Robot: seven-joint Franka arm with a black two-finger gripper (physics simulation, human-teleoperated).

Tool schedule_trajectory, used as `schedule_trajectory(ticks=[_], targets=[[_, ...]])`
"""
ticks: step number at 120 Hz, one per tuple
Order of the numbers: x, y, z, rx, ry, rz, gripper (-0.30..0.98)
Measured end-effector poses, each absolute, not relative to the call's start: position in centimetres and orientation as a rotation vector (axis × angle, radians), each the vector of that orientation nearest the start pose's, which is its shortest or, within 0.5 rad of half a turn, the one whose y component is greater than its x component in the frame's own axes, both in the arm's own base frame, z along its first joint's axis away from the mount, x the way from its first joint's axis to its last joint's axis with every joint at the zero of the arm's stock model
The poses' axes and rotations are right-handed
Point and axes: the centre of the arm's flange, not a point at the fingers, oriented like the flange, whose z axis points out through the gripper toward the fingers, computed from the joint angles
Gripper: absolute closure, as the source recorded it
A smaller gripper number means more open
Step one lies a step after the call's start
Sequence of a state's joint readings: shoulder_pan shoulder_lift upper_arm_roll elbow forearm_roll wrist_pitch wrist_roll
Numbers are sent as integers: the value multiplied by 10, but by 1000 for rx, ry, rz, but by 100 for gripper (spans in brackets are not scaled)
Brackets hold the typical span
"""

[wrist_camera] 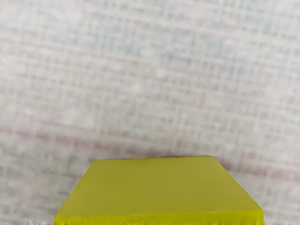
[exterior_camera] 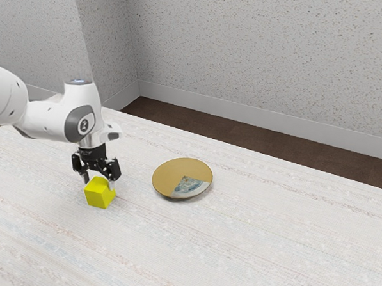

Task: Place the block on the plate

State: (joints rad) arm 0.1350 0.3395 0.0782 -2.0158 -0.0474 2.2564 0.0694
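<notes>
While the black gripper (exterior_camera: 99, 180) hangs directly above the yellow block (exterior_camera: 98, 194), I cannot tell whether it is open or closed on it: the places where they would meet are hard to make out. The wrist view cuts the block off at the frame's edge, so part of its near side is hidden. In the exterior view the white arm (exterior_camera: 48, 119) enters from nine o'clock, its base out of frame. The block is at the table (exterior_camera: 256, 249), near the plate (exterior_camera: 170, 174), which lies between two and three o'clock from it. Toward five o'clock, the tan plate bears a blue-and-white patterned wedge, its details too small to read.
</notes>
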Motion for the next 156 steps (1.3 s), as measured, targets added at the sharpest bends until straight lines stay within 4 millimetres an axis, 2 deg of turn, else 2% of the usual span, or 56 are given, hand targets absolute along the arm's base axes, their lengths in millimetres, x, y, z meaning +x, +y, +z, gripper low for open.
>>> schedule_trajectory(ticks=[31,36,44,52,71,84,100,117,126,140,156], targets=[[572,120,251,-3143,-266,200,0],[572,120,251,-3143,-265,200,7],[573,119,251,-3142,-260,196,24],[573,119,251,-3139,-258,193,27],[575,116,260,-3135,-243,180,28],[576,111,281,-3137,-228,156,28],[589,88,312,-3142,-159,104,28],[626,41,363,-3143,-26,-17,28],[640,24,379,-3146,16,-46,28],[659,2,384,-3157,73,-58,28],[685,-28,374,-3178,144,-65,28]])
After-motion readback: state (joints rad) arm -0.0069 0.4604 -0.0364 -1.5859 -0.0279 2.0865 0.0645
